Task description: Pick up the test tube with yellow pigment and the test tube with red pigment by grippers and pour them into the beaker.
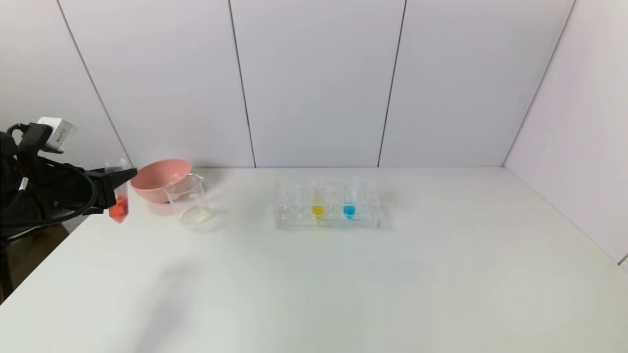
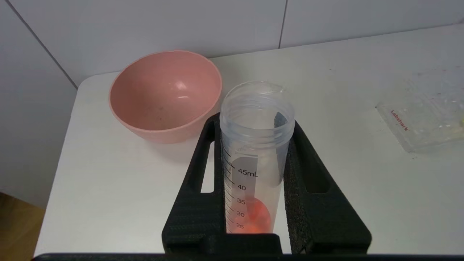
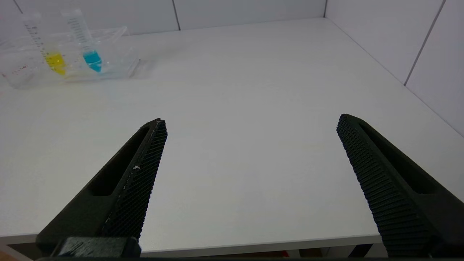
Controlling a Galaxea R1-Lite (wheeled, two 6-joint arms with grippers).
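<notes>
My left gripper [image 1: 122,182] hangs over the table's far left corner, shut on the test tube with red pigment [image 1: 118,208], which is upright and raised off the table. In the left wrist view the black fingers [image 2: 203,170] clamp both sides of that tube [image 2: 253,163], with red-orange liquid at its bottom. The beaker [image 1: 189,201] stands just right of the held tube. The test tube with yellow pigment [image 1: 318,203] stands in a clear rack [image 1: 294,215] at mid-table. My right gripper [image 3: 251,119] is open over the table's near edge, holding nothing, and is outside the head view.
A pink bowl [image 1: 159,179] sits behind the beaker near the wall. A tube with blue liquid [image 1: 349,203] stands in the rack beside the yellow one. White wall panels close the back and right side. The table's left edge lies under my left arm.
</notes>
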